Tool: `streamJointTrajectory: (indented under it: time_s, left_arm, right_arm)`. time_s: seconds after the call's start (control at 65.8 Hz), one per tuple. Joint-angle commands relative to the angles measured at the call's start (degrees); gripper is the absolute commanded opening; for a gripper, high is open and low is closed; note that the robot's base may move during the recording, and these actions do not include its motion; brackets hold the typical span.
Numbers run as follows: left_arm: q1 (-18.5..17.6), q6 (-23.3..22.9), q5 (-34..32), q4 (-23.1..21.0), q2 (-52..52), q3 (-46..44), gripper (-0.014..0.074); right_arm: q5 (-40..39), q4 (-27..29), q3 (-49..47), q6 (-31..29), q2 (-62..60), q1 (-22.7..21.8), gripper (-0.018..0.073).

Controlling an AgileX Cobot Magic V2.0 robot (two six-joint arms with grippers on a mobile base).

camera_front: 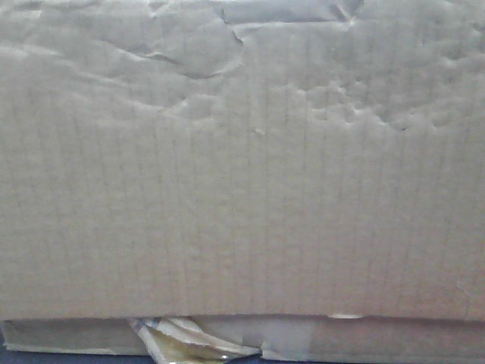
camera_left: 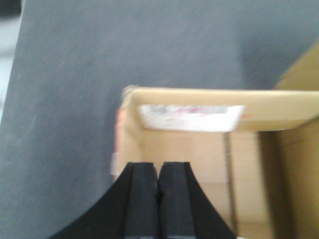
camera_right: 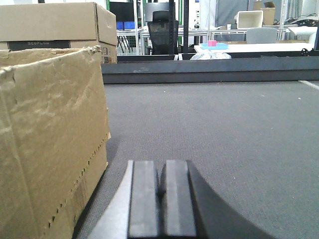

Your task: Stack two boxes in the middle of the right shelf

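Observation:
A tall brown cardboard box (camera_front: 242,189) with a dented face fills the front view. Under its lower edge shows a strip of a flatter box (camera_front: 394,340) with yellowish tape. In the left wrist view my left gripper (camera_left: 159,167) is shut and empty, hovering over the near left corner of an open-topped cardboard box (camera_left: 199,149) that carries a white label. My right gripper (camera_right: 162,167) is also shut and empty, low over the tabletop just right of the dented box (camera_right: 50,139), not touching it. The right shelf middle is out of view.
Dark grey felt-like tabletop (camera_right: 224,124) spreads to the right of the box and ends in a raised dark back edge (camera_right: 209,69). Another cardboard box (camera_right: 55,22) with a dark label stands behind the dented one. Office chairs and desks lie beyond.

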Motion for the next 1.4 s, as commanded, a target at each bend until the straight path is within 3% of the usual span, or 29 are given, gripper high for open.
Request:
streamJointTrajectory:
  time_s: [0.0, 0.274, 0.365, 0.532, 0.654, 0.852, 1.262, 1.384]
  left_arm:
    - [2.31, 2.65, -0.26, -1.57, 1.91, -0.55, -0.0101]
    - [4.74, 2.64, -0.27, -3.23, 7.21, -0.55, -0.0075]
    - [4.62, 2.64, 0.43, -3.23, 9.12, -0.55, 0.0037]
    - [4.62, 2.64, 1.32, -2.04, 11.74, -0.55, 0.0344]
    - [4.62, 2.64, 1.32, -1.40, 13.20, -0.55, 0.0411]
    - [4.62, 2.64, 0.04, -0.74, 15.88, -0.45, 0.0331]
    - [4.62, 2.68, 3.64, -0.15, 19.16, -0.45, -0.0101]
    - [4.62, 2.68, 4.09, -0.15, 19.16, -1.11, -0.0111]
  right_arm:
    - [-1.11, 0.01, 0.00, -0.16, -0.18, -0.37, -0.0162]
    - [-1.11, 0.01, 0.00, -0.16, -0.18, -0.37, -0.0162]
    - [-1.11, 0.01, 0.00, -0.16, -0.18, -0.37, -0.0162]
    - [-1.11, 0.01, 0.00, -0.16, -0.18, -0.37, -0.0162]
    - [-1.11, 0.01, 0.00, -0.16, -0.18, -0.37, -0.0162]
    - [-1.11, 0.01, 0.00, -0.16, -0.18, -0.37, -0.0162]
    - [-1.11, 0.01, 0.00, -0.16, -0.18, -0.37, -0.0162]
    - [-1.11, 0.01, 0.00, -0.16, -0.18, -0.37, -0.0162]
